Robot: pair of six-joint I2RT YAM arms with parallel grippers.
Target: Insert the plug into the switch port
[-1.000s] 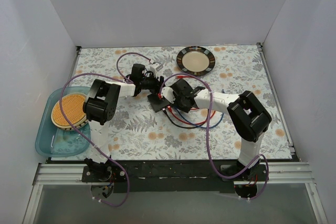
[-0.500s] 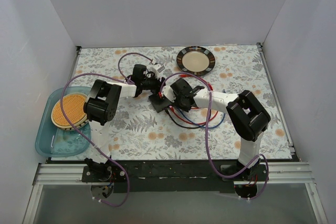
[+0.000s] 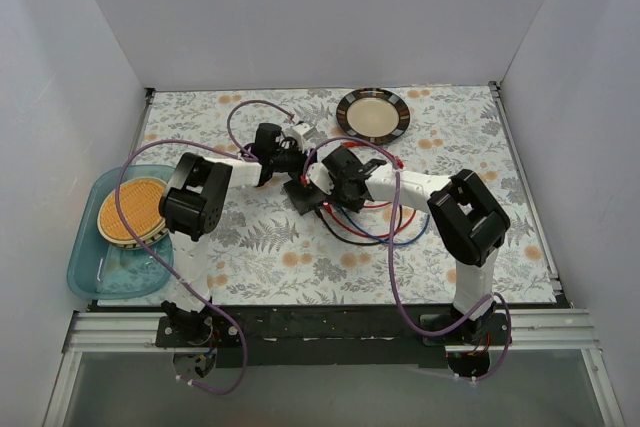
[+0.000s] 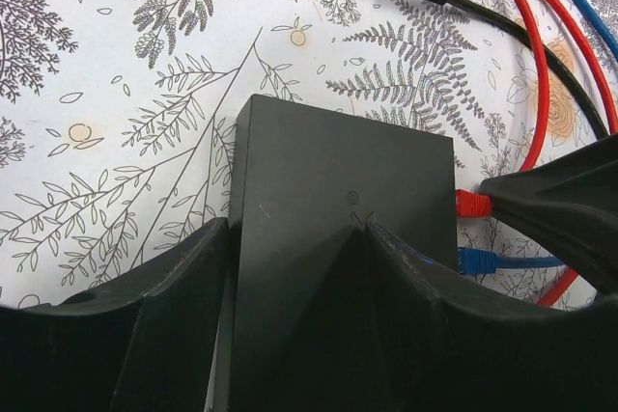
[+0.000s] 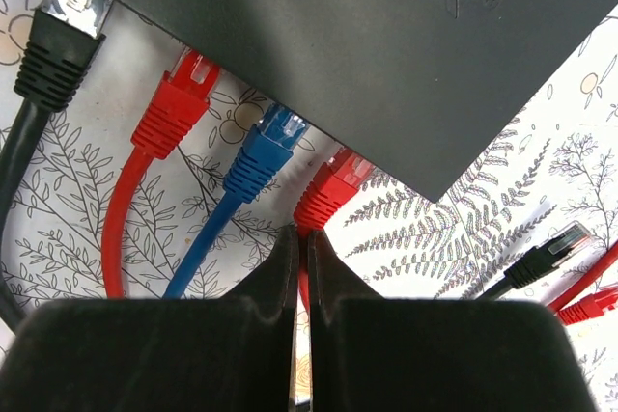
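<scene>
- A translucent teal tray (image 3: 85, 282) with rounded corners is seen at the left edge of the counter (image 3: 250, 247). A round orange disc (image 3: 131, 211) with a fine grid texture and a pale rim lies in it.
- A round plate (image 3: 372, 113) with a dark striped rim and a cream centre is set at the far side of the counter, well apart from the tray.
- The counter is covered with a matt cloth printed with grey ferns and orange flowers.
- The black box (image 4: 338, 180), flat, rectangular and matt, is found at mid-counter. It is held by the left end effector (image 4: 294, 267), with one finger at its side edge and the other on its top face.
- Along one long edge of the box, a red plug (image 5: 333, 190), a blue plug (image 5: 266, 151) and a second red plug (image 5: 179, 98) are seated side by side. The ports themselves are hidden under that edge.
- A black plug (image 5: 58, 41) with a bare metal tip is seen at the same edge; whether it is seated cannot be told.
- The right end effector (image 5: 301, 238) is closed, its fingers pressed together just below the red plug, the one nearest the box's corner. Whether that plug's cable is pinched cannot be told.
- Glossy red, blue and black cables (image 3: 385, 232) are looped on the cloth beside the box.
</scene>
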